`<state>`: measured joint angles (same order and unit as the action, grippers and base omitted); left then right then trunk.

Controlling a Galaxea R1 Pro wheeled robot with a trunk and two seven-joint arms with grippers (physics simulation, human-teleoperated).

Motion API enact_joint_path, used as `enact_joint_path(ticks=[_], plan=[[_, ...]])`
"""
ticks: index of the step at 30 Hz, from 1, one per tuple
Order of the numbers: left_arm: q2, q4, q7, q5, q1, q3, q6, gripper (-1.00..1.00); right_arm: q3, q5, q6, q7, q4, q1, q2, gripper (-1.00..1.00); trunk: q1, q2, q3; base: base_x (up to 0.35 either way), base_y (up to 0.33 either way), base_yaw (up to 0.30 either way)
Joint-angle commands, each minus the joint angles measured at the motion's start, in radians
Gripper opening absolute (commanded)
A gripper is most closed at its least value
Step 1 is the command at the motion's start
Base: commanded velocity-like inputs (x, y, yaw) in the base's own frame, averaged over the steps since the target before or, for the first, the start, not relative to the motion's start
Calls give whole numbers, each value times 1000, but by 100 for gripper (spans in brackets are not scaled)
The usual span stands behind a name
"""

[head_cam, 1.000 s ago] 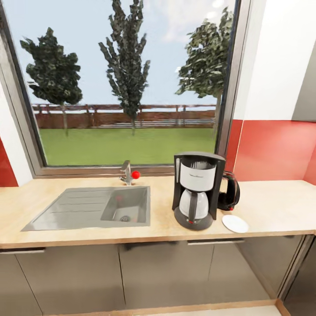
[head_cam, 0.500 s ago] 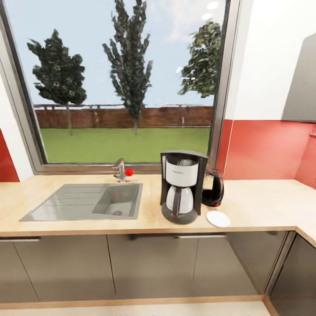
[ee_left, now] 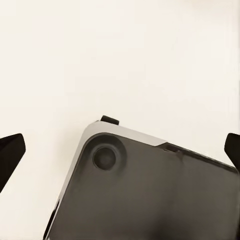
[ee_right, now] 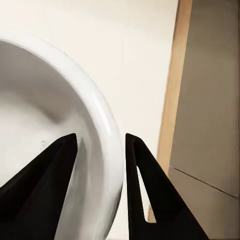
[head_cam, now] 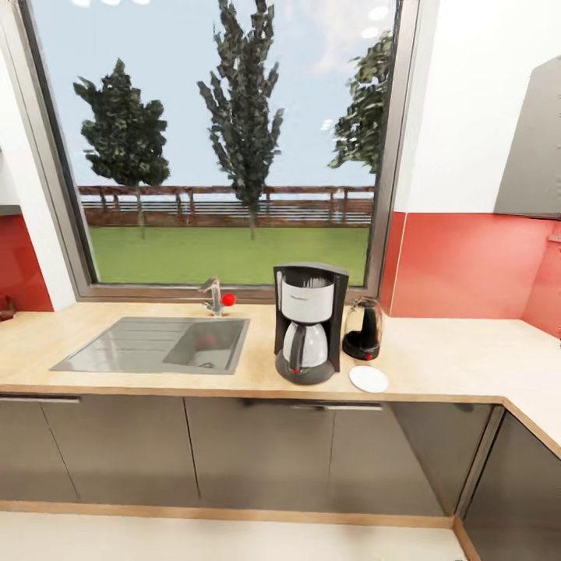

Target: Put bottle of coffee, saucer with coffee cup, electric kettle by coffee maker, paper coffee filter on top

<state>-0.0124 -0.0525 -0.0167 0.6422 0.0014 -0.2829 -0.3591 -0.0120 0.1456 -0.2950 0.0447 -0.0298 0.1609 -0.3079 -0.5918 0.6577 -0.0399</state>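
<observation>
The coffee maker (head_cam: 309,322) is standing on the countertop (head_cam: 452,360) just right of the frame's middle in my head view. The electric kettle (head_cam: 364,330) is sitting close on its right, slightly behind, and the saucer (head_cam: 368,379) is lying in front of the kettle near the counter's front edge. The sink (head_cam: 160,345) is lying to the left under the window (head_cam: 226,148).

My right gripper (ee_right: 100,150) is pinching the rim of a white rounded cup (ee_right: 55,135) between its dark fingers. My left gripper's (ee_left: 120,150) fingertips are sitting wide apart, holding nothing.
</observation>
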Motion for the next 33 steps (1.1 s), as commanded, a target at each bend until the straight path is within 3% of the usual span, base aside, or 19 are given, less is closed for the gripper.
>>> enact_joint_path(ticks=[1,10,20,25,26,28,29,32,33], plan=[[0,-1,-2,9,0,-9,-4,100,0,5,-6,1,-3,2,0,-100,0,2,-2,-86,-148,28],[0,-1,-2,14,0,-7,-21,100,0,7,4,2,-3,2,7,-100,0,2,-2,-24,-41,8],[3,-2,7,11,0,-9,-15,100,6,5,5,1,-2,2,9,-100,0,2,-2,24,137,0],[4,-3,12,19,0,-5,-26,100,13,-16,-3,3,-2,2,60,-100,0,2,-2,1,3,0],[3,-1,12,37,0,1,-69,100,17,-31,10,-9,-2,2,117,-100,0,2,-2,0,0,0],[2,-1,12,40,0,1,-72,100,24,-44,37,-20,1,2,126,-100,0,2,-2,0,0,0],[2,-1,12,42,0,1,-72,100,29,-82,260,-27,183,2,144,-100,0,2,-2,0,0,0],[2,-1,12,42,0,1,-72,100,32,-99,609,-27,568,2,154,-100,0,2,-2,0,0,0],[2,-1,12,42,0,1,-72,100,32,-100,665,-27,632,2,155,-100,0,2,-2,0,0,0]])
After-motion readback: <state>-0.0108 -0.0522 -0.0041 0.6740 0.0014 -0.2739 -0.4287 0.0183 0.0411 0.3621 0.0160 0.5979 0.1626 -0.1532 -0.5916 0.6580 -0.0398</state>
